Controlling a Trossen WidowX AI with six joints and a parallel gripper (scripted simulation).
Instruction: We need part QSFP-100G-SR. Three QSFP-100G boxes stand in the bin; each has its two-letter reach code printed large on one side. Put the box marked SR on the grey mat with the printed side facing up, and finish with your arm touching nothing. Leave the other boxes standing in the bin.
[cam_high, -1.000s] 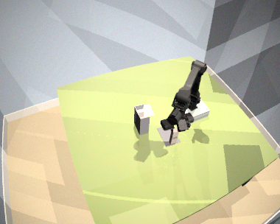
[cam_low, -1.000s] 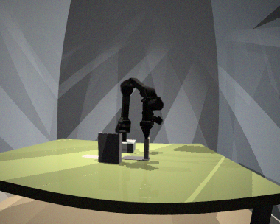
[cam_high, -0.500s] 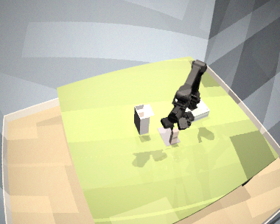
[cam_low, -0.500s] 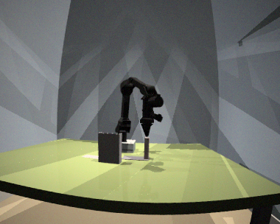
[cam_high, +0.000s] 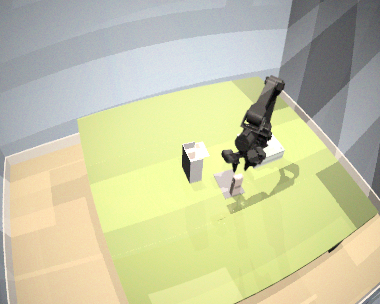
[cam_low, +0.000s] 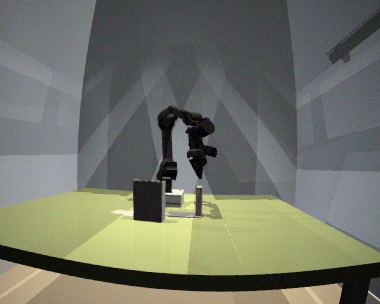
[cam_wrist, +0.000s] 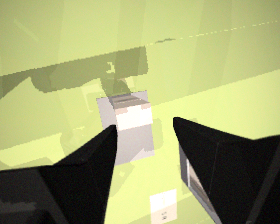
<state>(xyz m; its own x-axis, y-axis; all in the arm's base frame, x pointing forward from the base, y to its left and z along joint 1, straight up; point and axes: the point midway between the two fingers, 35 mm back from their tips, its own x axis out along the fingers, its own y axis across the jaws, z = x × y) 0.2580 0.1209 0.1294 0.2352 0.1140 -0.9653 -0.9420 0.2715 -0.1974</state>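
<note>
Pale box upright on the grey mat, lower centre of top view; my pincer, half open, empty, above; likely next: tip it printed side up.

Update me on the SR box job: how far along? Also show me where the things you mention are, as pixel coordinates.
Done: one box (cam_high: 237, 184) (cam_low: 199, 201) (cam_wrist: 134, 116) is out of the bin (cam_high: 196, 171) (cam_low: 149, 201) and on the grey mat (cam_high: 223, 179) (cam_low: 181, 215) (cam_wrist: 135, 145). Its code isn't readable here, so SR is unconfirmed.

In hand: nothing; the claw (cam_high: 240, 170) (cam_low: 200, 178) (cam_wrist: 144, 125) is open above it.

Left: it stands upright, so it likely needs laying down print up, then the arm backed clear.
</note>
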